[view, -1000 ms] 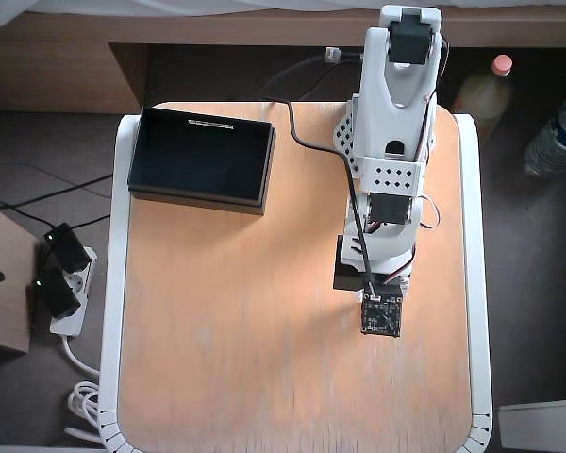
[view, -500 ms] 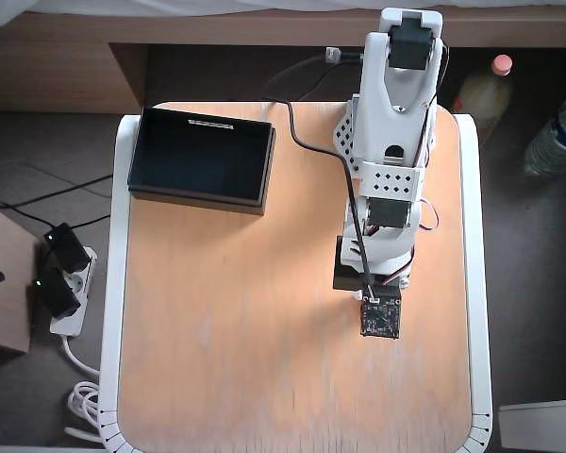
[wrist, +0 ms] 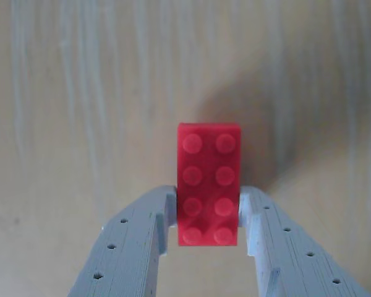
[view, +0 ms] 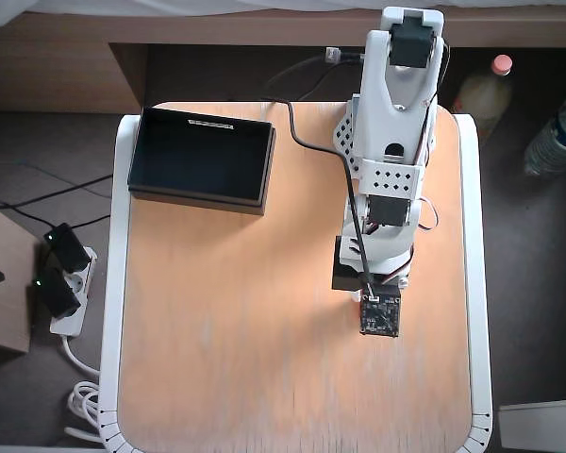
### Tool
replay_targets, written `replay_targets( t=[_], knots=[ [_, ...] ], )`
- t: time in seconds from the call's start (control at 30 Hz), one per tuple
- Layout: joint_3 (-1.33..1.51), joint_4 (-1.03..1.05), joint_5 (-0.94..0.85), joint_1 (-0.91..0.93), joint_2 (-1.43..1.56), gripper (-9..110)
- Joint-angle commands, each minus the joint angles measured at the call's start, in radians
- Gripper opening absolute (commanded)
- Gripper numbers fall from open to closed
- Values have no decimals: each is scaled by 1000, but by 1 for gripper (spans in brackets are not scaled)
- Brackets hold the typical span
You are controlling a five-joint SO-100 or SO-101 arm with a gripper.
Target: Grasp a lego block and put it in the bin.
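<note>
In the wrist view a small red lego block (wrist: 208,161) stands lengthwise, studs facing the camera, over the wooden tabletop. My gripper (wrist: 208,203) comes in from the bottom edge. Its two pale grey fingers (wrist: 142,241) press against both long sides of the block's lower half, so it is shut on the block. In the overhead view the arm (view: 389,170) reaches down the right half of the table, and its wrist camera board (view: 380,316) hides the gripper and the block. The black bin (view: 203,156) sits at the table's far left corner, well apart from the arm.
The light wooden table (view: 245,330) has a white rim. A power strip with plugs (view: 61,278) lies on the floor to the left. Bottles (view: 557,137) stand on the floor to the right. A black cable (view: 311,146) runs along the arm.
The overhead view shows almost no difference; the arm holds nearly the same pose over the right half of the table.
</note>
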Motion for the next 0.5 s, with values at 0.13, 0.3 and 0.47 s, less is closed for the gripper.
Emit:
replay_targets(
  t=[0.13,0.3,0.47],
  knots=[
    [-118,-9,31,129,87,0],
    [-233,160,15,215,106,0],
    [-426,377,-17,313,112,0]
  ],
)
